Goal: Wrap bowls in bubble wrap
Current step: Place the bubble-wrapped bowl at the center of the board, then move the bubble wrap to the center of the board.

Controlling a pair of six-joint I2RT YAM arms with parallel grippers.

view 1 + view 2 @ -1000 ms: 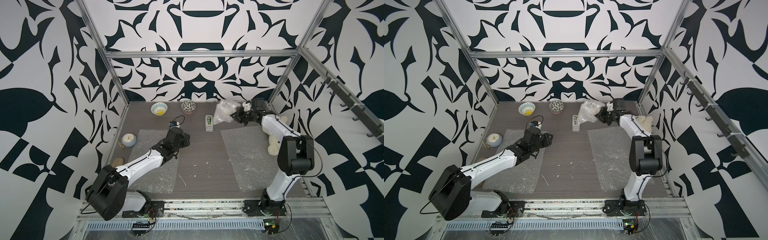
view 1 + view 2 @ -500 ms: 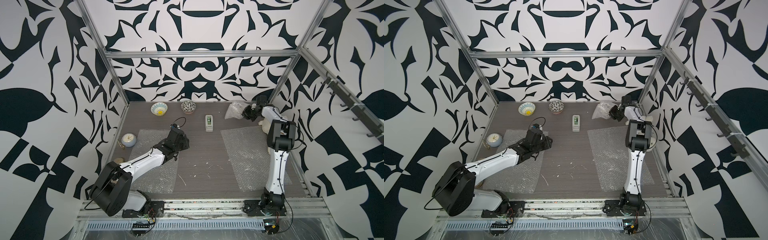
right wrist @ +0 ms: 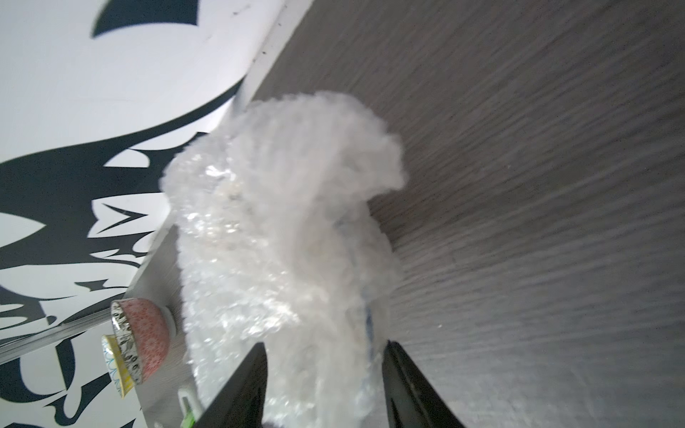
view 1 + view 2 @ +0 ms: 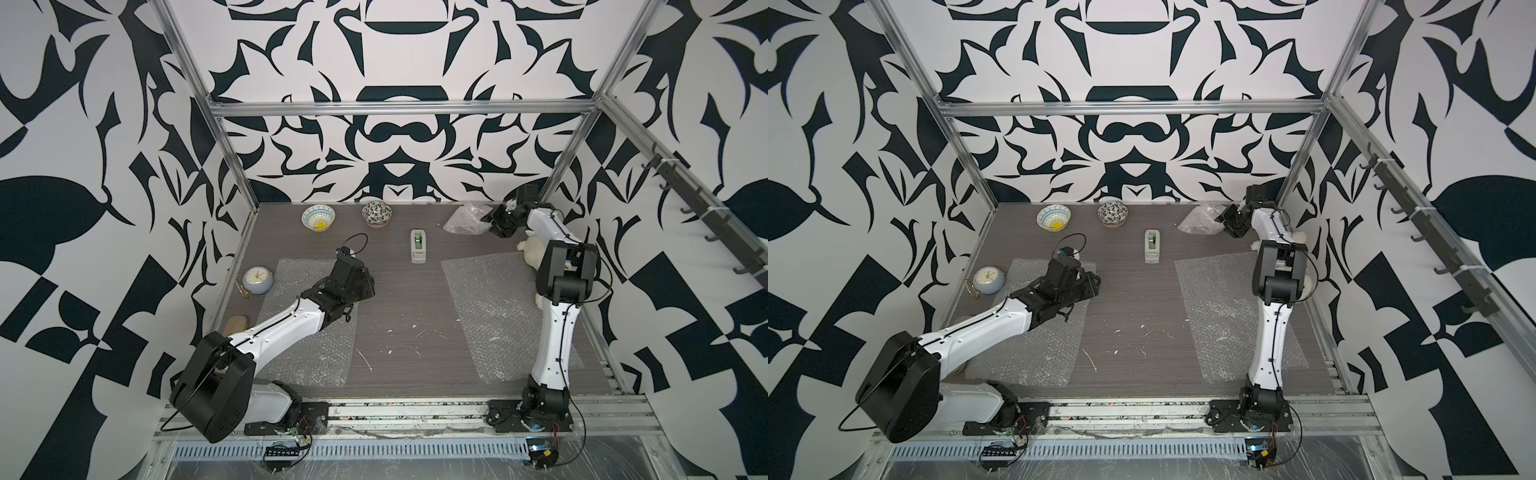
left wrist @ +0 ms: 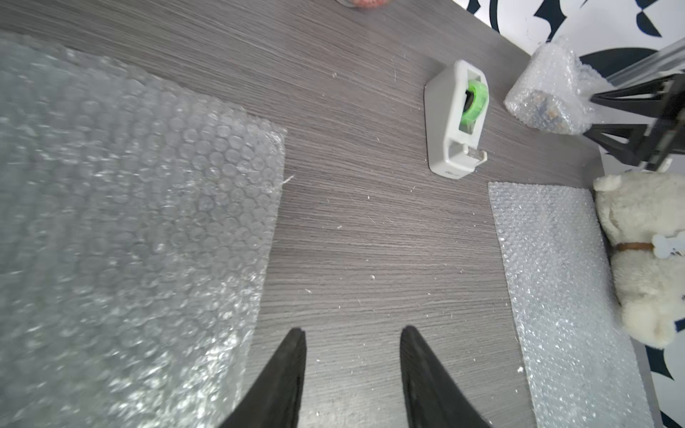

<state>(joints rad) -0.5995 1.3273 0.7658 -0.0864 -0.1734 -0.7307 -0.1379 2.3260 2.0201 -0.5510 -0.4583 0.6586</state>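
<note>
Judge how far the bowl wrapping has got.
Done: a crumpled clear bubble-wrap bundle, something blue-patterned showing through, lies at the back. In hand: nothing gripped; the right jaws stand open at that bundle, the left jaws open above bare table. Left: the light blue-and-white ceramic bowl and the black-and-white floral ceramic bowl stand unwrapped; two flat bubble-wrap sheets lie unused.

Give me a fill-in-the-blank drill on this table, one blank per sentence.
1. The yellow-centred bowl and the floral bowl make ____ bowls standing bare.
2. The tape dispenser carries a ____ roll.
3. The clock stands on the robot's ____ side.
4. The left pincer, jaws apart, holds ____.

Missing words: two; green; left; nothing.
</note>
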